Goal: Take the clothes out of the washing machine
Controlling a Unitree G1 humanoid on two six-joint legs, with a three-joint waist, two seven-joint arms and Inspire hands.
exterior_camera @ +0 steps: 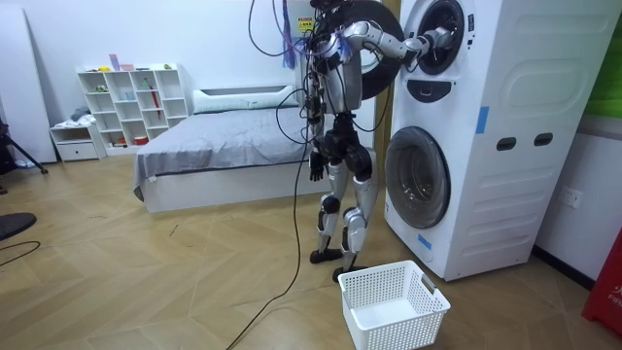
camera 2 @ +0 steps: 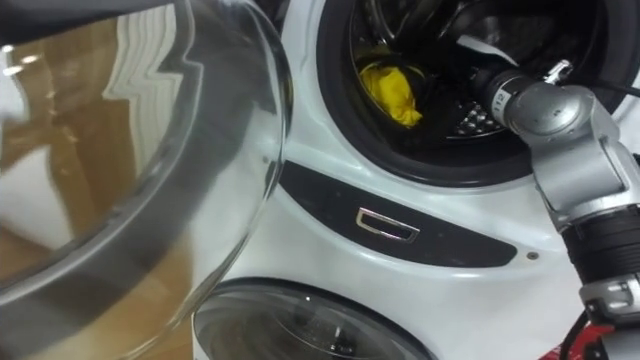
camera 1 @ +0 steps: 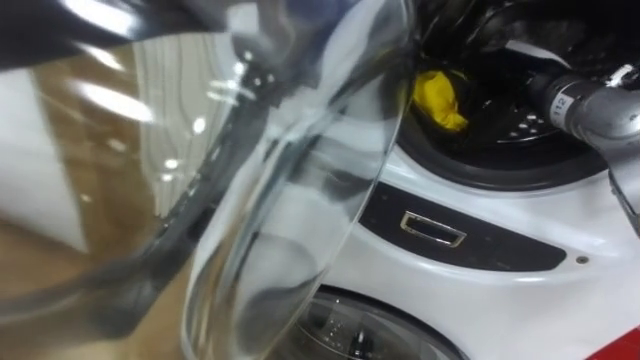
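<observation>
A yellow cloth (camera 2: 390, 92) lies inside the dark drum (camera 2: 455, 120) of the upper washing machine (exterior_camera: 457, 58), near its left rim. My right arm reaches in from the right, and my right hand (camera 2: 470, 62) is deep in the drum, just right of and above the cloth. Its fingers are lost in the dark, and I cannot tell whether they touch the cloth. I stand facing the stacked machines, with my left hand (exterior_camera: 316, 170) hanging beside my hip.
The upper machine's round glass door (camera 2: 150, 150) is swung open at my left, close to my head. A second machine (exterior_camera: 418, 175) with its door closed sits below. A white laundry basket (exterior_camera: 394, 303) stands on the floor by my feet. A bed (exterior_camera: 224, 146) is behind me.
</observation>
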